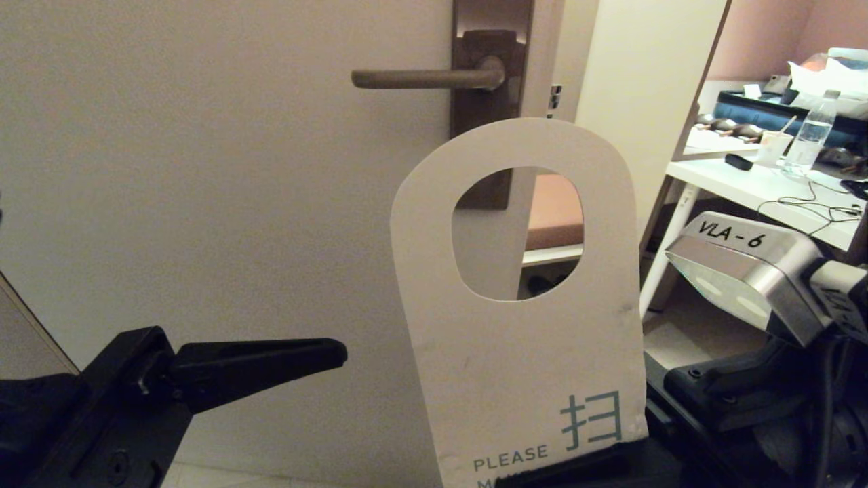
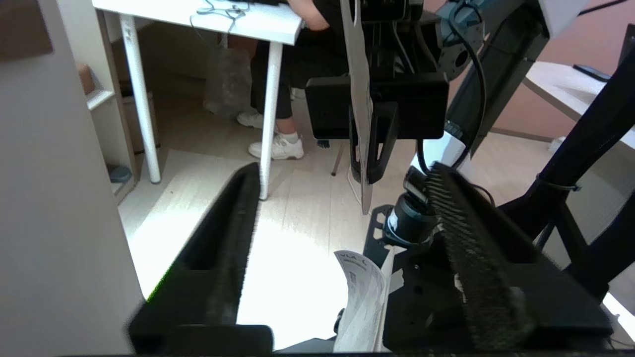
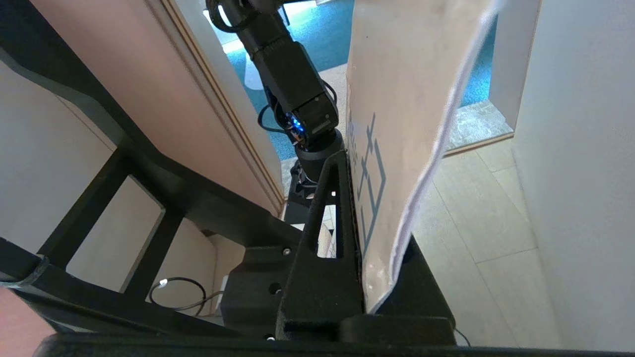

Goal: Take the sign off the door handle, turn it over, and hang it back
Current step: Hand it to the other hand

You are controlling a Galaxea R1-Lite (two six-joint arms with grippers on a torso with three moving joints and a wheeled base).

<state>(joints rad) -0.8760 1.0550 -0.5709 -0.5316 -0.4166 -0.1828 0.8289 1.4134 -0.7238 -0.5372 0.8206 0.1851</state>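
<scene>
The sign [image 1: 515, 352] is off the door handle [image 1: 420, 79] and stands upright below and to the right of it. Its off-white "PLEASE" face is toward my head camera. My right gripper [image 1: 590, 468] is shut on the sign's lower right side. The right wrist view shows its jaws [image 3: 357, 168] pressed on both faces of the sign [image 3: 407, 99]. The handle juts left from its dark plate [image 1: 491, 41] and is bare. My left gripper [image 1: 325, 356] is open and empty at the lower left, apart from the sign. The left wrist view [image 2: 342, 173] shows the sign [image 2: 358, 74] edge-on ahead.
The door edge is just right of the plate, with an open gap beyond. A white table [image 1: 746, 186] with a water bottle [image 1: 810, 135] and cables stands at the right. A seated person's shoes [image 2: 278, 146] are under that table. A silver camera labelled VLA-6 [image 1: 746, 271] sits on my right arm.
</scene>
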